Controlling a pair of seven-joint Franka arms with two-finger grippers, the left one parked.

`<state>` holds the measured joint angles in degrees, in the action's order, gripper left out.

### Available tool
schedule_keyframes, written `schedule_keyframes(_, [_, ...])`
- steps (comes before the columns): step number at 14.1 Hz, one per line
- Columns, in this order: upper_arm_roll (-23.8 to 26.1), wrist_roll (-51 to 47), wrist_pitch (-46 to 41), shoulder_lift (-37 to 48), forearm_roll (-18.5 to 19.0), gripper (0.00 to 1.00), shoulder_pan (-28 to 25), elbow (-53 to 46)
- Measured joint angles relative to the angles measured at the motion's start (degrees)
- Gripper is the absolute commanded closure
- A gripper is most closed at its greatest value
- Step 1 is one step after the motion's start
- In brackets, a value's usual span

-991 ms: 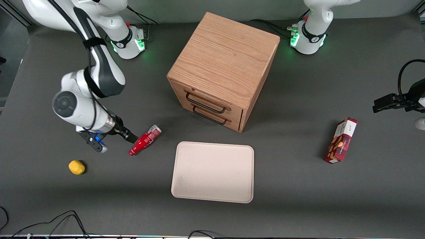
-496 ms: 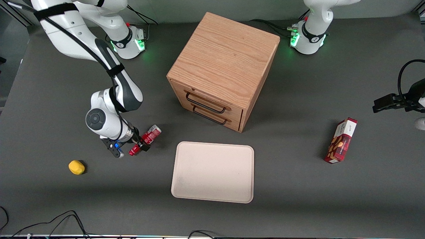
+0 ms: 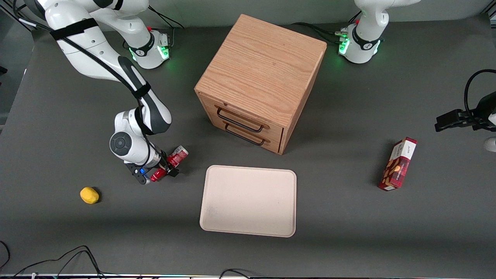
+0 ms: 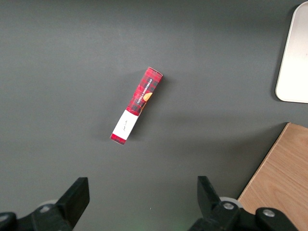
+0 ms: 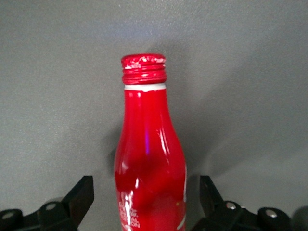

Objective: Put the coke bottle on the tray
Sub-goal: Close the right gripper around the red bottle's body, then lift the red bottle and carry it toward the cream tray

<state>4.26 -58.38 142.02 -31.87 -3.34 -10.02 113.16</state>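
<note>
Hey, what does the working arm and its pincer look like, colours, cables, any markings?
The working arm has glossy white rounded shells with dark grey joint sections and a grey disc cap at the wrist. A black cable runs along it, held by black straps. Its base glows green, with a small red spot. The pincer, down at the coke bottle, has black fingers, with a blue part on the wrist.
</note>
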Motion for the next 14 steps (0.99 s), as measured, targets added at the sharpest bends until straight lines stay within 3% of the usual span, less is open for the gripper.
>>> schedule_keyframes(3, [0.0,0.0,0.0,0.0,0.0,0.83,0.0,0.0])
schedule_keyframes(5, [0.0,0.0,0.1,0.0,0.0,0.97,0.0,0.0])
schedule_keyframes(10, [0.0,1.1,-0.1,0.2,0.1,1.00,0.0,-1.0])
schedule_keyframes(14, [-0.1,8.1,-8.0,1.6,0.2,1.00,0.1,-7.4])
